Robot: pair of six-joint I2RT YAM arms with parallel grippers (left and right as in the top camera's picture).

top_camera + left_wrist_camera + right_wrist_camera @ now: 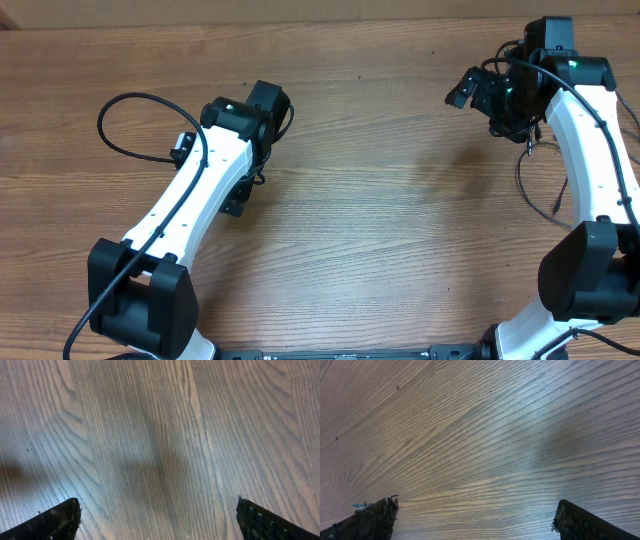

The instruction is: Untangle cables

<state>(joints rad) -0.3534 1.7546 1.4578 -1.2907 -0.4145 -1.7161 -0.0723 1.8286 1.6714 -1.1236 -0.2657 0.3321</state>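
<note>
Clerk: Item one, the left gripper. How is it standing?

Checker: It is standing wide and pointing down at the table. In its wrist view the two fingers are showing only at the bottom corners, far apart, with bare wood grain filling the gap. It is holding nothing.

Clerk: Item two, the right gripper?

Checker: It is likewise spread wide and is hovering over the far right part of the table. Its wrist view is showing one dark fingertip in each lower corner, with only wood lying between the fingertips. It is gripping nothing.

Clerk: Item three, the cables?

Checker: I am entering one thin black strand. It is curving across the wood just beside the right arm's white link, below that gripper in the overhead view. A small dark end is sitting near its bottom, and its lower end is running under the arm. I cannot tell whether it is a loose cable or the arm's own wiring. It is lying apart from both sets of fingers.

Clerk: Item four, anything further?

Checker: A thicker black loop is arching out over the table on the left. It is running back onto the left arm's white link.
</note>
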